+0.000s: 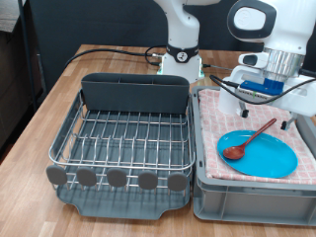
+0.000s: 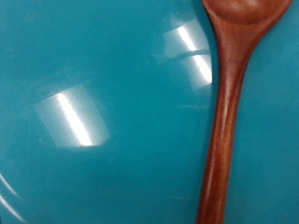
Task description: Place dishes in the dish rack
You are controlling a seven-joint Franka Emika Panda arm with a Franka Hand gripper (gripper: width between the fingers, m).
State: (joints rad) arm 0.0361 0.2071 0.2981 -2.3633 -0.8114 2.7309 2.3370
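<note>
Wooden spoon [image 1: 249, 137] lies across the blue plate [image 1: 259, 155], both on the checked cloth [image 1: 212, 128] over the grey bin [image 1: 237, 193] at the exterior view's right; the dish rack [image 1: 123, 138] at the left holds no dishes, and no mug shows. Spoon looks light, stiff and thin — best pinched across the handle mid-length — while the glossy plate looks slippery, flat and hard to grip except at its rim. Gripper [image 1: 265, 91] hangs above the plate's far edge and holds nothing; its fingers are hidden in the wrist view only, and the exterior view shows the jaws wide open — the wrist view is filled by plate and spoon handle [image 2: 222, 140].
</note>
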